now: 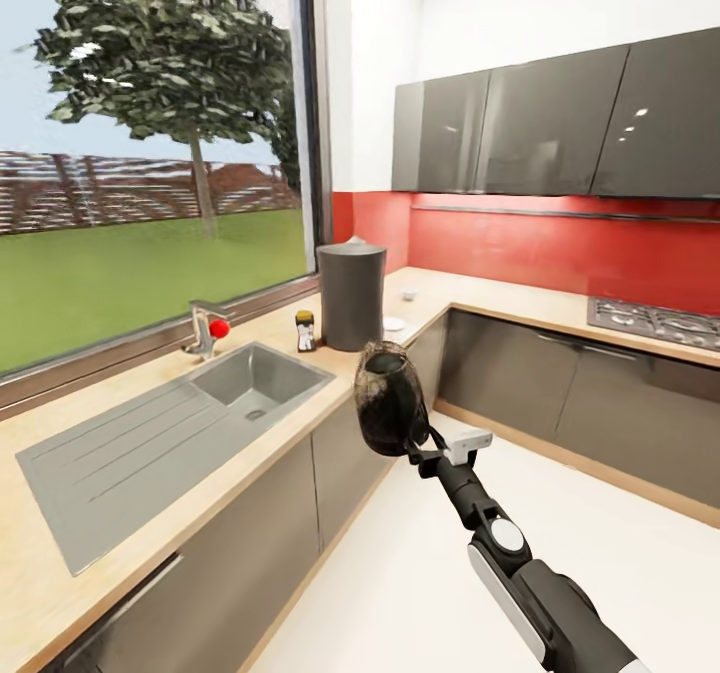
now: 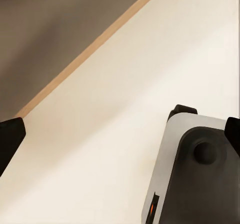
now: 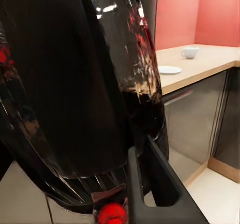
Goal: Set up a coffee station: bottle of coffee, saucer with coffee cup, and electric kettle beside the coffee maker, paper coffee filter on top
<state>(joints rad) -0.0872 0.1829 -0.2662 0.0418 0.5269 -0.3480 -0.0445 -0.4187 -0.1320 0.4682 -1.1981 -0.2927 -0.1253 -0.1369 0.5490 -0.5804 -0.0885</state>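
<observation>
The coffee maker [image 1: 350, 295], a tall dark grey drum, stands on the wood-grain countertop [image 1: 480, 299] near the corner. A small white tip, apparently the paper coffee filter [image 1: 355, 243], pokes above its top. The bottle of coffee [image 1: 305, 331] stands just left of it. To its right lie the white saucer [image 1: 393, 323] [image 3: 170, 70] and, farther back, the coffee cup [image 1: 408, 295] [image 3: 190, 52], apart from each other. My right gripper [image 1: 424, 447] is shut on the electric kettle [image 1: 388, 399] [image 3: 85, 94], held in the air over the floor in front of the cabinets. My left gripper [image 2: 120, 134] hangs open above the floor.
A steel sink [image 1: 170, 433] with a red-knobbed faucet [image 1: 207, 329] sits left of the coffee things under a large window. A gas hob [image 1: 655, 321] is on the right counter run. Grey wall cabinets [image 1: 550, 123] hang above a thin dark wall board [image 1: 560, 213]. My base [image 2: 197, 174] shows beside the left gripper.
</observation>
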